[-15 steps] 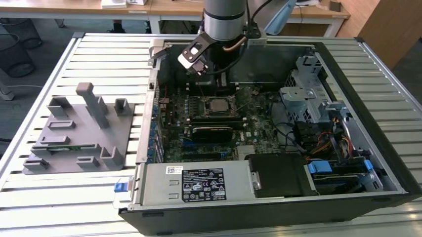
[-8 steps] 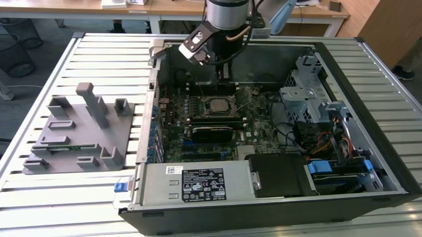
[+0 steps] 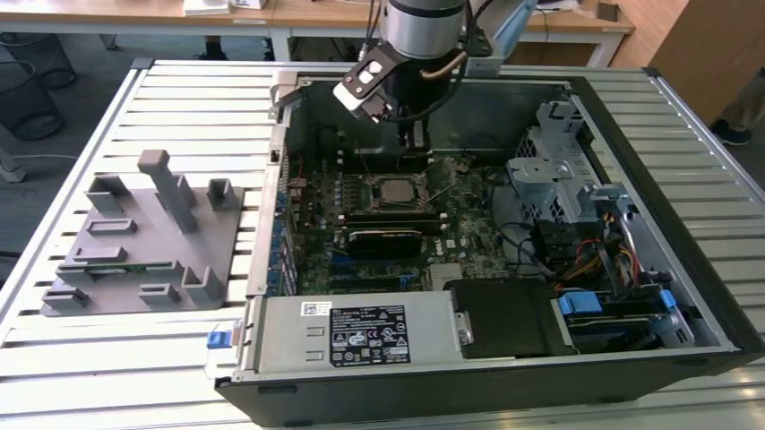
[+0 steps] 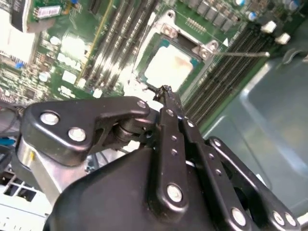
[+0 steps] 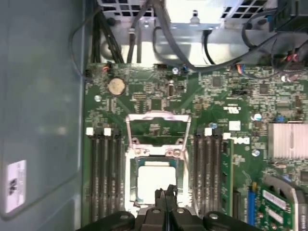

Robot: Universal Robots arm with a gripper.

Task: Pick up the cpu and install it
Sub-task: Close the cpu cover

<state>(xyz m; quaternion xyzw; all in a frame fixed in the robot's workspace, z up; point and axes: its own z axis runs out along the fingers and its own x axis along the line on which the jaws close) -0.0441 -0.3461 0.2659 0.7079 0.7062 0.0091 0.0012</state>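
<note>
On the exterior view's left, the grey fixture (image 3: 143, 242) sits on the slatted table (image 3: 72, 358), well apart from the open computer case (image 3: 669, 179).

Inside the case, the cpu (image 5: 156, 180) lies flat in the motherboard (image 3: 311, 233) socket with its silver lid up. It appears seated.

The retention frame (image 5: 156, 126) stands swung open beyond the socket, and its lever (image 4: 240, 54) is raised.

The gripper (image 5: 166, 193) hangs over the cpu. Its fingers are pressed together and carry nothing. Whether the tips touch the lid cannot be told.

The drive cage (image 3: 556, 170) is at the exterior view's right.

Judgement: placement is done, and the chip is not yet clamped.
</note>
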